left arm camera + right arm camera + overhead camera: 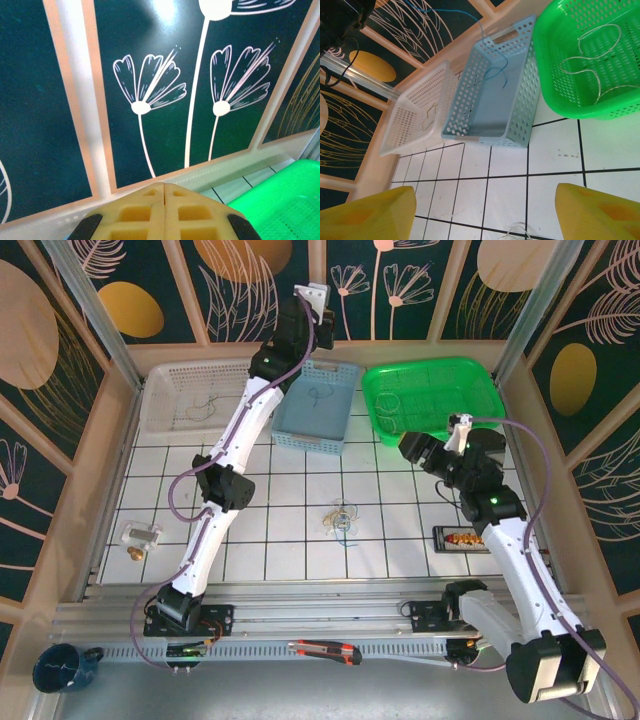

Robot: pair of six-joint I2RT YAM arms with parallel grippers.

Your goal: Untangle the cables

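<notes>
The cables (343,520) lie as a small tangle of blue, yellowish and pale wires on the white tiled floor (300,540), near the middle. My right gripper (408,447) hovers open by the green basket's near-left corner, up and right of the tangle. In the right wrist view its yellow fingers (370,215) stand wide apart over bare tile, and a pale cable loop (517,232) shows at the bottom edge. My left gripper (312,295) is raised against the back wall. In the left wrist view its fingers (145,212) are pressed together with nothing visible between them.
Three baskets line the back: white basket (195,395) holding a thin wire (427,117), blue basket (318,405) with a blue wire (495,75) trailing over its far rim, green basket (432,398) with a pale wire (590,55). A black tray (462,538) sits right, a clear block (140,537) left.
</notes>
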